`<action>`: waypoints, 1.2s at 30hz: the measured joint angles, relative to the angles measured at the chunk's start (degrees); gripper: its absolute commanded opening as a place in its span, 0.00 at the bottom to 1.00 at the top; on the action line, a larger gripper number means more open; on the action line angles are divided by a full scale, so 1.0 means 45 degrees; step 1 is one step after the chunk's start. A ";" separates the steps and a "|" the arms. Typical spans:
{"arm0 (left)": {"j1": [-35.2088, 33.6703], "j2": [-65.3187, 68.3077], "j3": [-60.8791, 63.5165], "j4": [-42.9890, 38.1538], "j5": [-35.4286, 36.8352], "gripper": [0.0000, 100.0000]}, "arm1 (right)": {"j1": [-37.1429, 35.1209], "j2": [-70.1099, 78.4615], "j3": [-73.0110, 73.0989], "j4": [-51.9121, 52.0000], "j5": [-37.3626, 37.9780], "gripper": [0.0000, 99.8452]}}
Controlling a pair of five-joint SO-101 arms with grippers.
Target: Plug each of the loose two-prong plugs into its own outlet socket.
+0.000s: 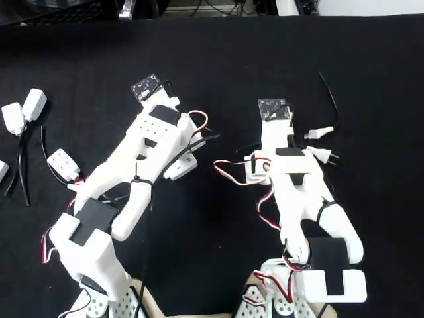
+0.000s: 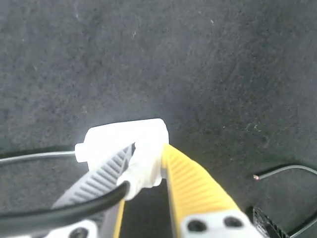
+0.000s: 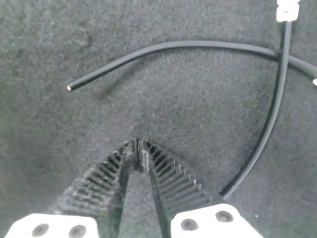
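Jaws on the left gripper (image 2: 148, 151) pinch a white plug at a white block (image 2: 124, 136); the right gripper (image 3: 134, 145) is closed, empty.

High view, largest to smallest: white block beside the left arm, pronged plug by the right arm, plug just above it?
1. White block.
2. Pronged plug and upper plug look alike; I won't rank them.

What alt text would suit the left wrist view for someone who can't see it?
A grey-and-yellow gripper is shut on a white connector over a dark cloth table. A black cable crosses in front of the gripper, and a loose wire end lies nearby on the cloth.
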 measured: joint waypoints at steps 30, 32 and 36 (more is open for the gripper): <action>-0.3243 -0.0625 0.1836 -0.0821 -0.2891 0.03 | 0.0000 0.0000 0.0000 -0.0020 0.0000 0.01; -0.3360 -0.0606 0.1934 -0.1739 -0.3399 0.03 | 0.0000 0.0000 0.0000 -0.0020 0.0000 0.01; -0.3614 -0.0567 0.2403 -0.4435 -0.4904 0.03 | -0.0020 0.0000 0.0000 -0.0020 0.0000 0.01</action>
